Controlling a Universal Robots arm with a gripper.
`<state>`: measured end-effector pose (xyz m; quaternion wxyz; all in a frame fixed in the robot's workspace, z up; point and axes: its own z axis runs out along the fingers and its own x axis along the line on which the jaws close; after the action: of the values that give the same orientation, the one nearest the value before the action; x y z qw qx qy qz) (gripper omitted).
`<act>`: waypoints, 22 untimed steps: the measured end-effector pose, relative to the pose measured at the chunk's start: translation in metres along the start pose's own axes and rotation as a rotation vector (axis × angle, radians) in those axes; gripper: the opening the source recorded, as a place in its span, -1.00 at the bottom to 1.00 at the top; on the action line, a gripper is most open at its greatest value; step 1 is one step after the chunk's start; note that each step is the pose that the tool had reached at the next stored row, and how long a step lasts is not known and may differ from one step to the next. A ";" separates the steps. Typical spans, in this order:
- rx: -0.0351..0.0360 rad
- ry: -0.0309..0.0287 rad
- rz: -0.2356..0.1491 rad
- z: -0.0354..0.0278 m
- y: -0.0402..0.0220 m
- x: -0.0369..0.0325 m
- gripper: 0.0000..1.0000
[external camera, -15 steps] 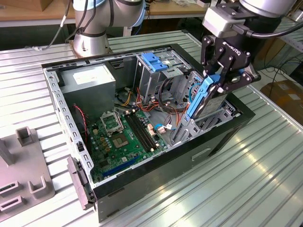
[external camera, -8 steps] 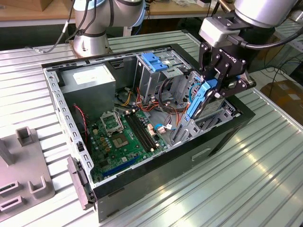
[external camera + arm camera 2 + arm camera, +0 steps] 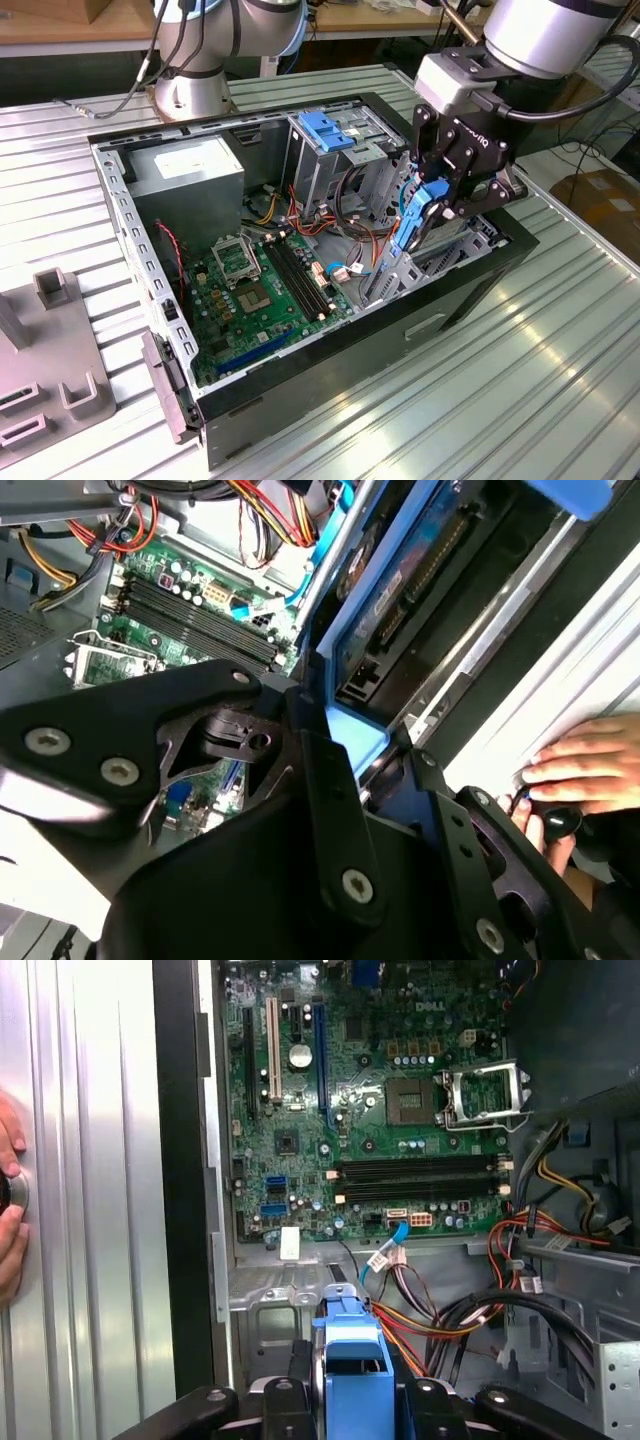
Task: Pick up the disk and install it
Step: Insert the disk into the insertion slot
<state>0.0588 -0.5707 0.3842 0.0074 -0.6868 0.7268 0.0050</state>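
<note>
The hand [image 3: 432, 205] is clamped on the disk [image 3: 408, 232], holding it on edge over the open computer case [image 3: 440, 300]. In the exterior view the disk is at 2 o'clock from the green circuit board [image 3: 260, 290]. The case sits on the ribbed counter [image 3: 520, 400].

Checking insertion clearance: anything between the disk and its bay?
Nothing visible. The hand holds the disk by its blue frame right at the bay; the cables lie beside it, toward the motherboard, not across the opening.
</note>
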 end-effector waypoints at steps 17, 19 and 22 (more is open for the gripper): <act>0.0000 -0.0002 0.000 0.0003 -0.0006 0.0000 -0.15; 0.0000 -0.0003 0.000 0.0004 -0.0012 0.0000 -0.52; 0.0000 -0.0003 0.000 0.0008 -0.0026 -0.0001 -0.76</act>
<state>0.0614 -0.5707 0.3834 0.0075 -0.6869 0.7267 0.0051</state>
